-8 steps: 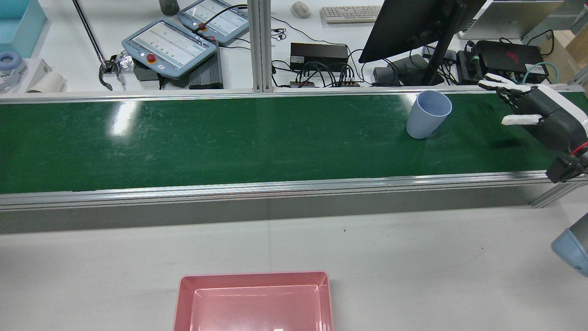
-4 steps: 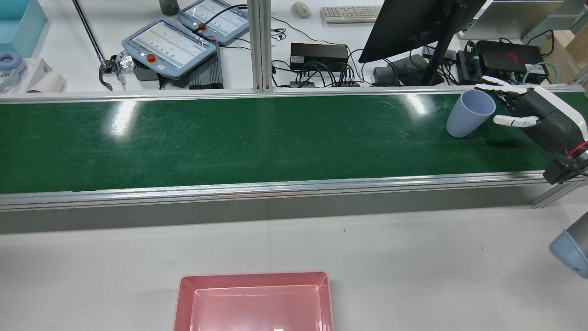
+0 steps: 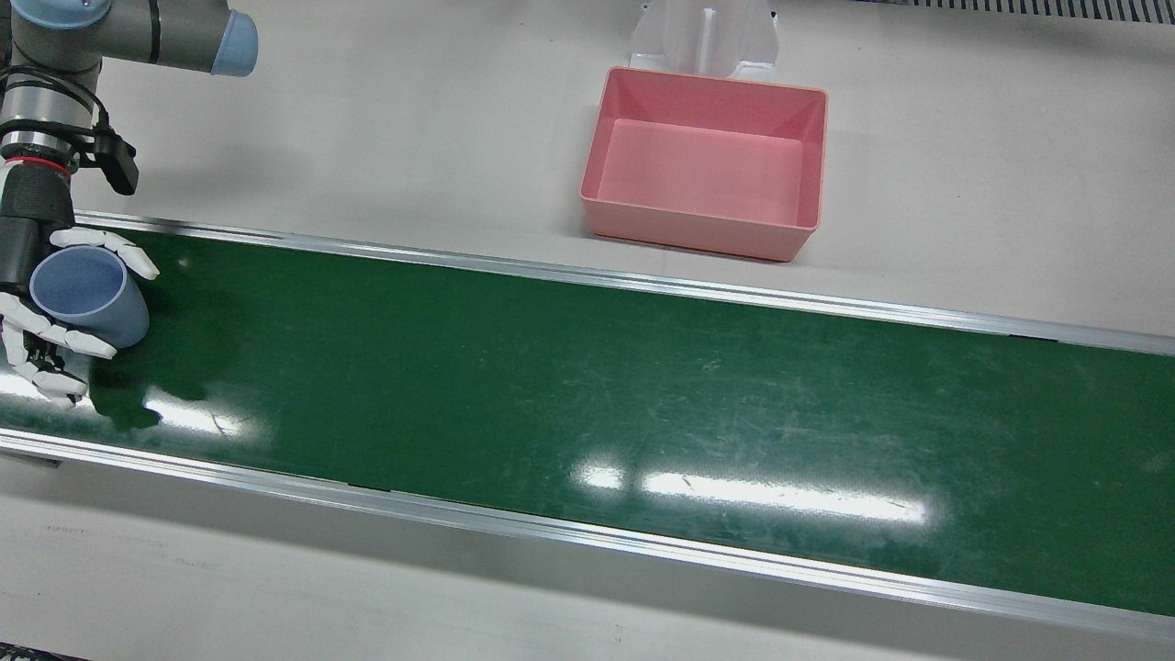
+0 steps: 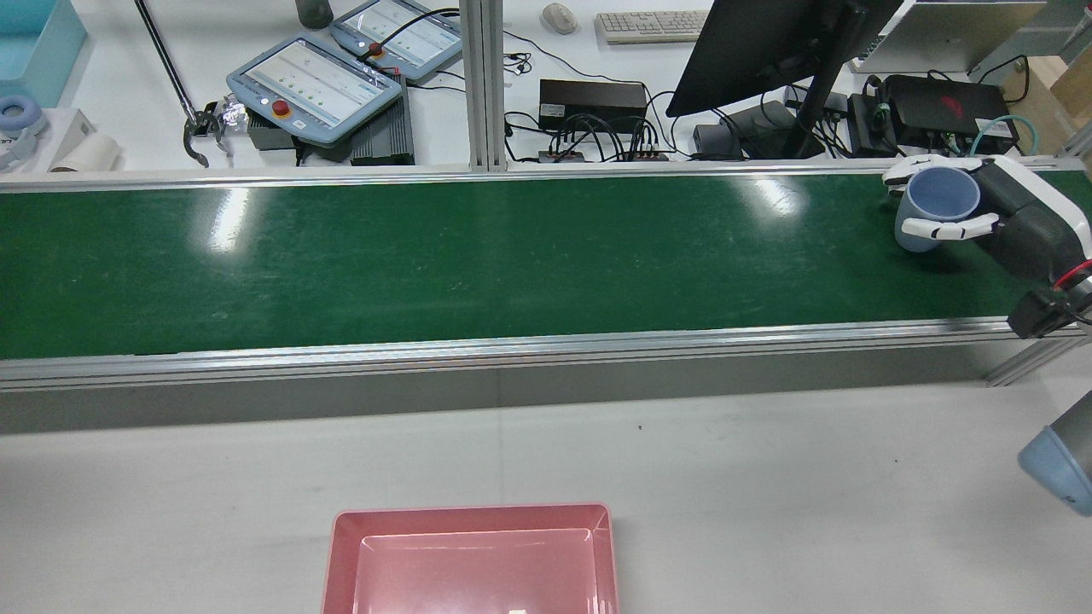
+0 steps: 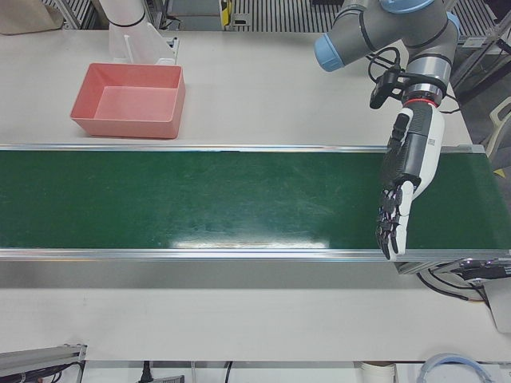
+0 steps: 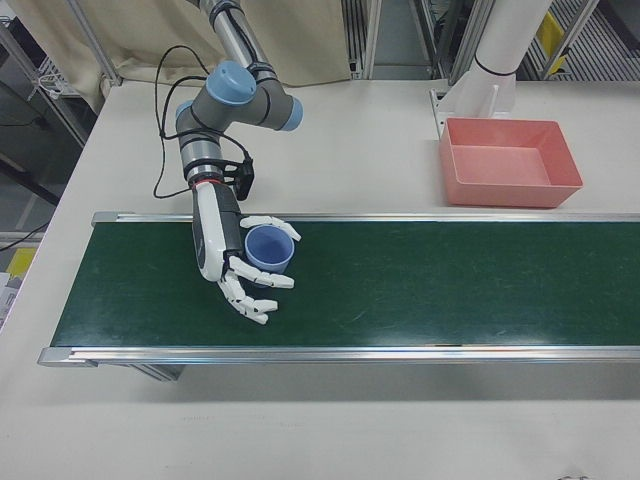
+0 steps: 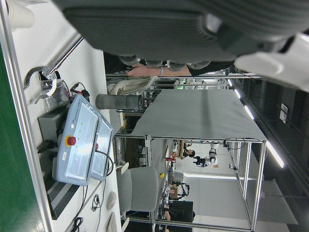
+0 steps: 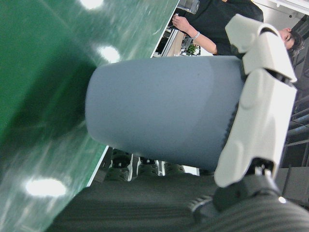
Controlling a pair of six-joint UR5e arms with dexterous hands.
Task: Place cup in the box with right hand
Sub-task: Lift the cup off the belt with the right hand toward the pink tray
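Green conveyor belt (image 3: 587, 386) crosses the white desk (image 3: 413, 128), carrying one blue cup (image 6: 268, 249); one pink box (image 3: 707, 163) stands beside it. Right hand (image 6: 238, 262) wraps its fingers around the cup, and the left hand (image 5: 403, 187) hangs spread.

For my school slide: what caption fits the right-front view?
Right hand wraps the blue cup on the green belt, far from the pink box.

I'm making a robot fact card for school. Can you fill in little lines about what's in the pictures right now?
cup: blue cup, upright on the belt
belt: green conveyor belt
right hand: right hand, fingers wrapped around the cup
left hand: left hand, open, over the other end of the belt, holding nothing
box: pink box, empty, on the white table beside the belt
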